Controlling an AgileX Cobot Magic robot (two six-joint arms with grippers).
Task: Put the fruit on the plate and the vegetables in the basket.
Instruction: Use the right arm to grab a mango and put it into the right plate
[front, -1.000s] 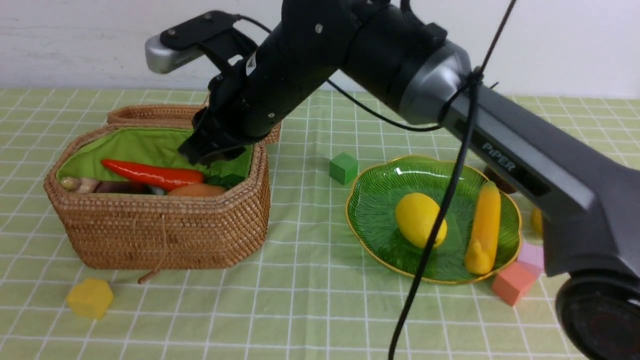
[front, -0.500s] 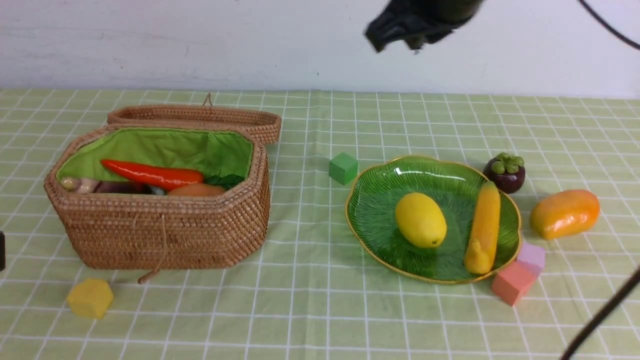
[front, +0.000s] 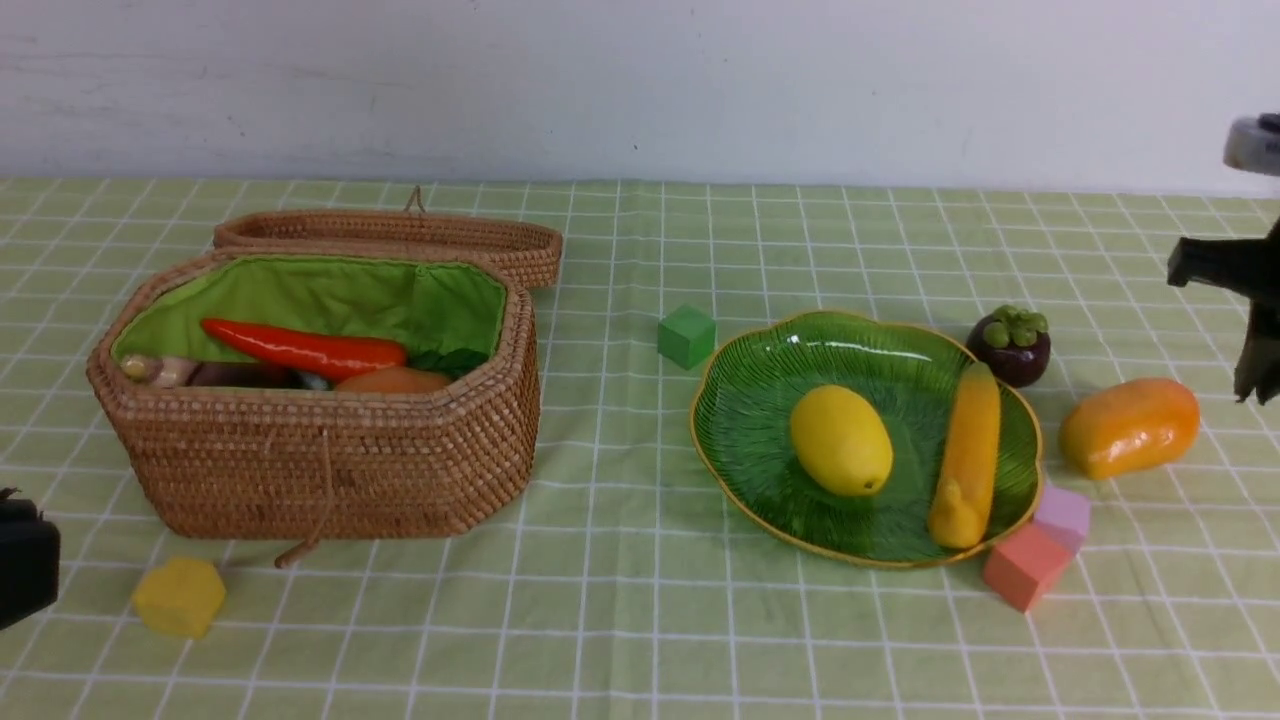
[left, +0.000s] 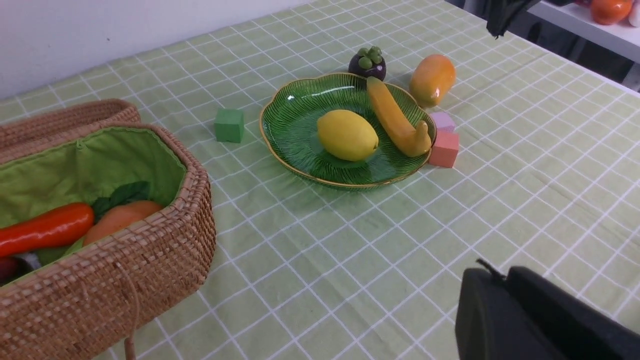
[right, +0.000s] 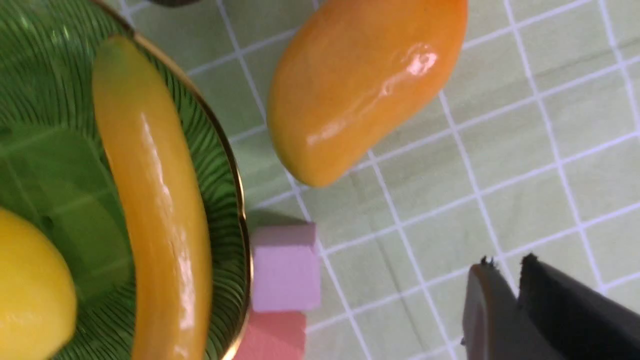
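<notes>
The wicker basket (front: 320, 470) stands open at the left, holding the red pepper (front: 300, 348), the potato (front: 392, 381) and the eggplant (front: 235, 375); the green gourd is hidden. The green plate (front: 750, 400) holds the lemon (front: 840, 440) and the banana (front: 968, 455). The mango (front: 1130, 427) lies on the cloth to the right of the plate. My right gripper (right: 502, 265) is shut and empty, a little above and to the right of the mango (right: 365, 90). My left gripper (left: 492, 272) is shut and empty, high above the table's front left.
A dark mangosteen (front: 1010, 345) sits behind the plate's right rim. A pink block (front: 1065, 510) and a red block (front: 1022, 566) touch the plate's front right rim. A green block (front: 687, 336) lies between basket and plate, and a yellow block (front: 180, 596) in front of the basket.
My right arm has left the basket, swung up and across, and now hangs at the right edge near the mango. My left gripper has come into view at the lower left.
</notes>
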